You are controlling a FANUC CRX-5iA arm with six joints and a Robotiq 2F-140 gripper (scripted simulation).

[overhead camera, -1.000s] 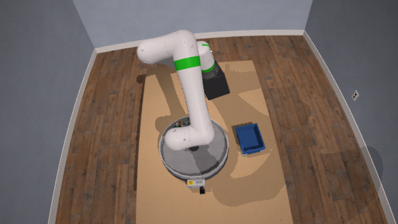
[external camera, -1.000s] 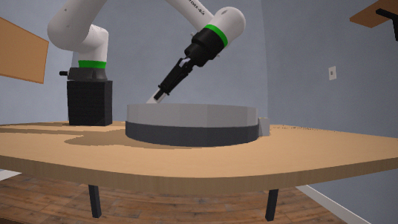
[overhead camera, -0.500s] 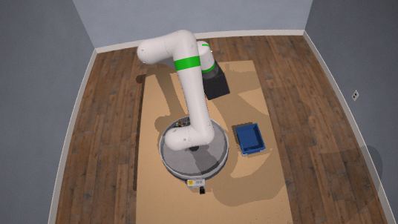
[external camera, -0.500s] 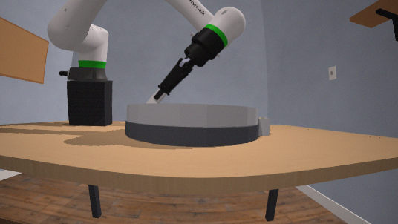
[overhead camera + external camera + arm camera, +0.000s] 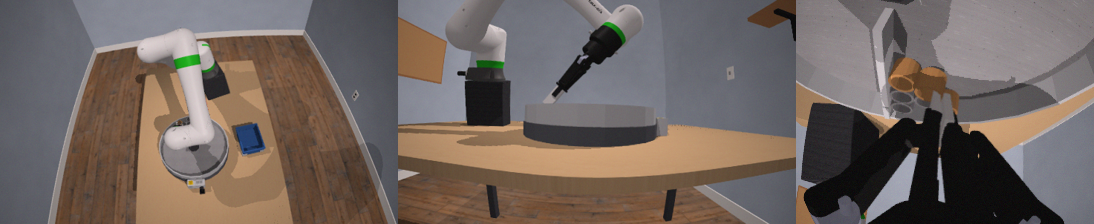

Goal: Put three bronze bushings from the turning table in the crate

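The round grey turning table [image 5: 215, 157] [image 5: 591, 116] [image 5: 1021, 45] carries a cluster of bushings near its rim. In the wrist view one bronze bushing [image 5: 905, 74] and another bronze bushing [image 5: 930, 82] lie side by side, with a third bronze bushing [image 5: 954, 101] at the fingertips. Grey ring-shaped bushings [image 5: 901, 97] stand beside them. My gripper [image 5: 552, 98] [image 5: 939, 103] is shut almost fully, tilted, its tips down inside the rim, apparently pinching the third bushing's wall; its fingers hide part of that bushing. The blue crate [image 5: 249, 152] shows nothing inside in the top view.
An upright light plate [image 5: 881, 60] stands on the turning table beside the cluster. The table's raised rim runs behind the fingers. A small labelled box [image 5: 196, 183] sits at its front. The crate is to its right, and the black robot pedestal [image 5: 217, 88] [image 5: 488, 104] stands behind.
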